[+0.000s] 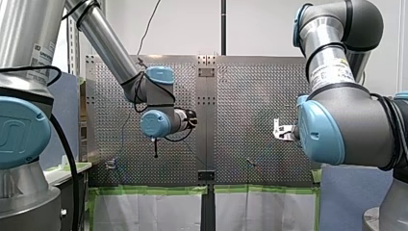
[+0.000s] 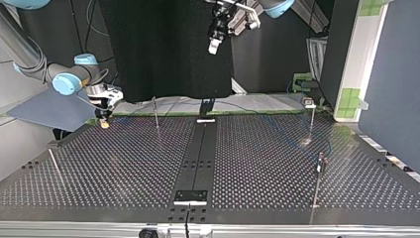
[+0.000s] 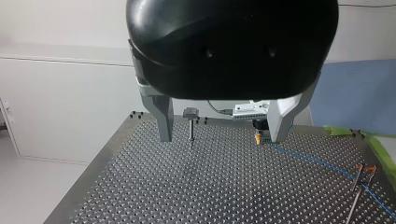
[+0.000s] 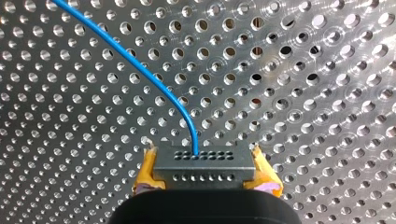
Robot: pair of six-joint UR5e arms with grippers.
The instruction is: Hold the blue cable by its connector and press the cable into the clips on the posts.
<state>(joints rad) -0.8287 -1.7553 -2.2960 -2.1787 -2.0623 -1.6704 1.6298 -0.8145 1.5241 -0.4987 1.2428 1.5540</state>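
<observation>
Closest to the right wrist camera is the grey connector [image 4: 204, 161], pinched squarely between the yellow pads [image 4: 148, 175] of my right gripper [image 4: 204, 170]. From it the blue cable [image 4: 140, 60] curves away ahead of the gripper over the perforated table [image 4: 303, 93]. In the top view this gripper stands low at the table's ten o'clock. My left gripper [image 3: 222, 137] hangs with its metal fingers [image 3: 164, 126] spread wide apart; a post [image 3: 190, 126] stands ahead of them. In the top view it is high up at twelve o'clock. From the left wrist, the cable runs along the table to a clipped post [image 3: 357, 193]; whether it sits in the clip I cannot tell.
</observation>
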